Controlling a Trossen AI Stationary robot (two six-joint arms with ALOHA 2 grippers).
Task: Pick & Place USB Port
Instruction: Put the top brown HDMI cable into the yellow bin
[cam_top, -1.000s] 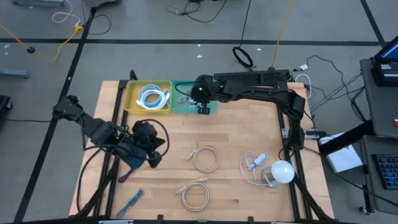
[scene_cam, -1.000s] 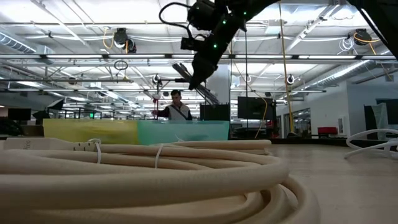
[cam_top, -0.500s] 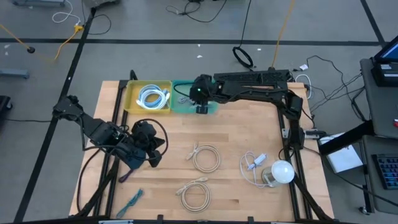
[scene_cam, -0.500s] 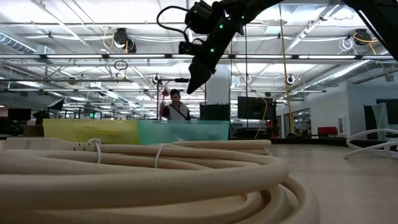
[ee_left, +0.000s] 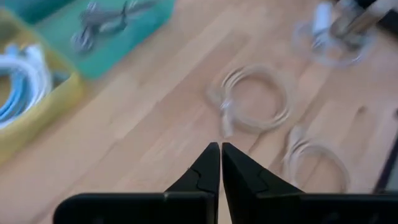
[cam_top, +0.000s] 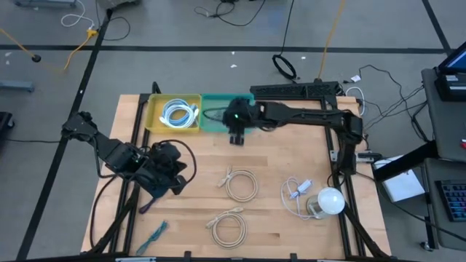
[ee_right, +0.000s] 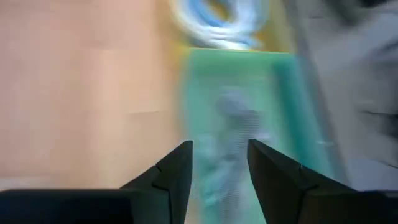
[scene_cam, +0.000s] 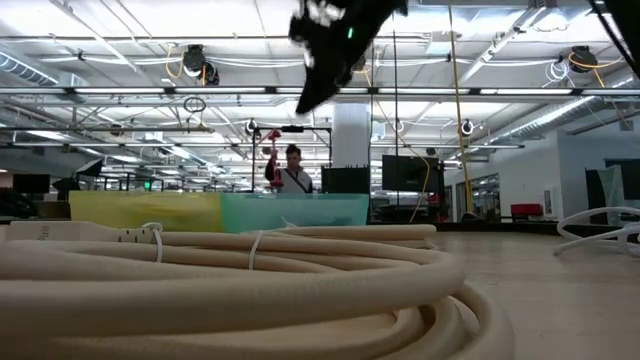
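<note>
My right gripper hangs open and empty high above the near edge of the green tray; it also shows at the top of the low view. A grey cable lies in that tray, below and ahead of the open fingers. A white-and-blue cable coil lies in the yellow tray beside it. Two cream cable coils lie on the wooden table. My left gripper is shut and empty at the table's left; its tips show in the left wrist view.
A white cable and a white dome-shaped object sit near the right edge. A blue object lies at the near left corner. A thick cream coil fills the low view's foreground. A person stands beyond the table.
My right gripper has risen from just over the green tray and come a little toward the table's near edge.
</note>
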